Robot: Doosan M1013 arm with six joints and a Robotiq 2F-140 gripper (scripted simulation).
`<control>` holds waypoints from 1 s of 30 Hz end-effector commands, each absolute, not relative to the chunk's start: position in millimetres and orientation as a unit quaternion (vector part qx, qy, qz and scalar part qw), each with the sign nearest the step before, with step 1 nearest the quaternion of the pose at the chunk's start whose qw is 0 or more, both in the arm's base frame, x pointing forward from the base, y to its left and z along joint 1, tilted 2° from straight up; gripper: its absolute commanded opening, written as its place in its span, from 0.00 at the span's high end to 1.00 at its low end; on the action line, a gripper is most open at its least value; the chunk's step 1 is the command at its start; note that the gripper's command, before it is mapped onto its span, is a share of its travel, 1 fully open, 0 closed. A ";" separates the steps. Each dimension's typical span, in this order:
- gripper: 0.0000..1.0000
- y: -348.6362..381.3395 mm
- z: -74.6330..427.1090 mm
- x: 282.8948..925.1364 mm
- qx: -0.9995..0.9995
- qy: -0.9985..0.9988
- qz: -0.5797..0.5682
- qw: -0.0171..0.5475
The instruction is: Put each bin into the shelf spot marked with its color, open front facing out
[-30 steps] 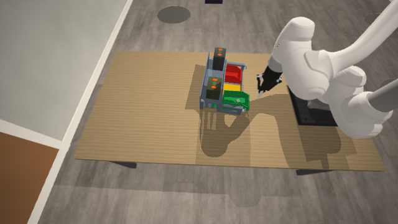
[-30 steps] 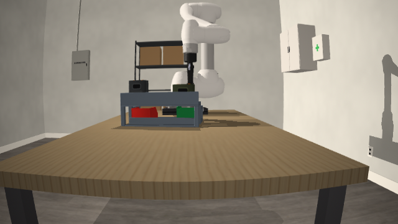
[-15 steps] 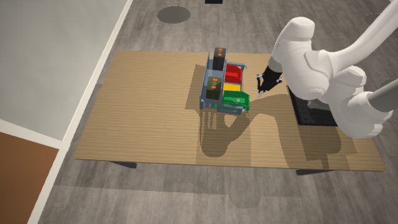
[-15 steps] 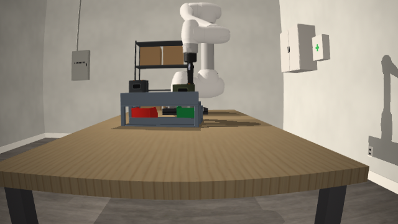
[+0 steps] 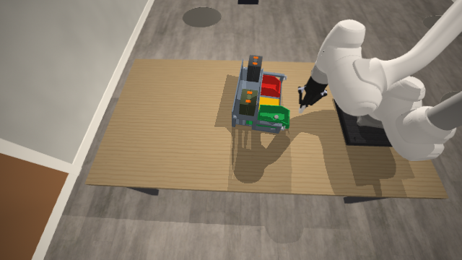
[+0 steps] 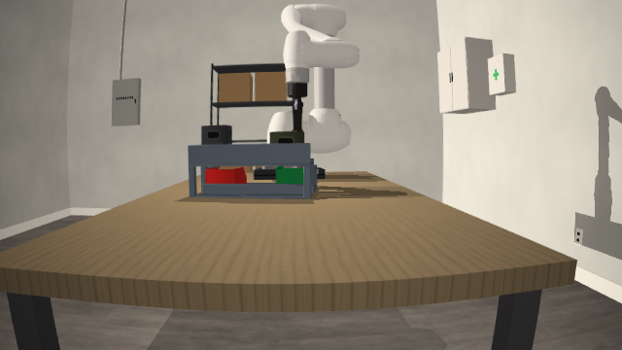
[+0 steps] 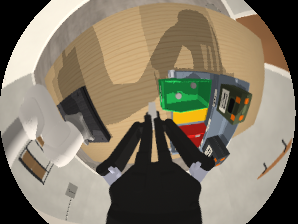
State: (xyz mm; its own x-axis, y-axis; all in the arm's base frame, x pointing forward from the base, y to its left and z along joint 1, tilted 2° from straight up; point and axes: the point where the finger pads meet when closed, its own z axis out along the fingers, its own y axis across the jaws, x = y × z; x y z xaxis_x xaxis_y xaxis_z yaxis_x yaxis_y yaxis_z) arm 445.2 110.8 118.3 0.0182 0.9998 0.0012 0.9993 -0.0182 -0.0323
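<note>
A grey shelf (image 5: 253, 97) stands mid-table. A red bin (image 5: 271, 86) sits in its far spot. A yellow mark (image 5: 269, 101) shows in the middle spot with no bin on it. A green bin (image 5: 273, 114) sits in the near spot, skewed, its front corner sticking out past the shelf's lip; it holds a small grey part. It also shows in the wrist view (image 7: 185, 94). My gripper (image 5: 302, 105) is shut and empty, in the air in front of the shelf, to the right of the green bin. In the wrist view the fingertips (image 7: 153, 117) touch each other.
Two dark boxes (image 5: 249, 81) with orange spots stand on the shelf's top board. A black base plate (image 5: 361, 126) lies on the table at the right, under my arm. A dark rack with cardboard boxes (image 6: 250, 87) stands behind the table.
</note>
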 end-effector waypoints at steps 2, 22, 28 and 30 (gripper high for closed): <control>0.90 110.8 118.2 445.2 -0.713 -0.701 0.011 0.012; 0.90 111.0 88.3 444.1 -0.713 -0.700 0.011 0.012; 0.90 111.2 67.8 443.4 -0.713 -0.700 0.011 0.012; 0.90 111.2 60.8 443.2 -0.713 -0.700 0.011 0.012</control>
